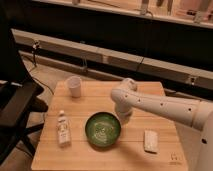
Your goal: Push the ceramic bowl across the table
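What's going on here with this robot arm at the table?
A white robot arm reaches in from the right over the wooden table. Its pincer hangs down just beside the far right rim of the green ceramic bowl, which sits near the table's middle; whether they touch cannot be told. A white cup stands near the far left corner, a small bottle stands left of the bowl, and a flat white object lies to its right.

high view down onto table — hand mid-table
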Action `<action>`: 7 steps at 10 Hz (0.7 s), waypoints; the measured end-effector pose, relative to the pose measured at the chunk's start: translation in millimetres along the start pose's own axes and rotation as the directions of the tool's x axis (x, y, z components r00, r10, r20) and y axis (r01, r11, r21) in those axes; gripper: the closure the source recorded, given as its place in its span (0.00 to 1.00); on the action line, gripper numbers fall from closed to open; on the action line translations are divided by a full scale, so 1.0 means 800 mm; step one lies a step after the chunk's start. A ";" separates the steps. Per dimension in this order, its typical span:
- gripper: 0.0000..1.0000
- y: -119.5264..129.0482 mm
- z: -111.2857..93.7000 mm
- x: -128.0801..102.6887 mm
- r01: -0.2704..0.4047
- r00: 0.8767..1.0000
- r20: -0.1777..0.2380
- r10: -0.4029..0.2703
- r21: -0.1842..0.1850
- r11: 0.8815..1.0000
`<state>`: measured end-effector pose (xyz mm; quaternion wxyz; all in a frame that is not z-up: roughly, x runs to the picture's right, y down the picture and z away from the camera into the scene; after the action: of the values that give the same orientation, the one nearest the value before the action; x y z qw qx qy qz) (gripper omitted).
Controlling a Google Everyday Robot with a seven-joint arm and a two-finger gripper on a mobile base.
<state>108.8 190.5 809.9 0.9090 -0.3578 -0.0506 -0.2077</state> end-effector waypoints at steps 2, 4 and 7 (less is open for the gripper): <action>1.00 -0.002 0.000 -0.005 0.014 1.000 -0.003 -0.014 -0.002 1.000; 1.00 -0.004 0.000 -0.011 0.033 0.999 -0.004 -0.033 -0.003 0.999; 1.00 -0.007 -0.001 -0.020 0.060 0.998 -0.008 -0.060 -0.006 0.998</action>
<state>92.1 192.0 808.6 0.9014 -0.3581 -0.0572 -0.2366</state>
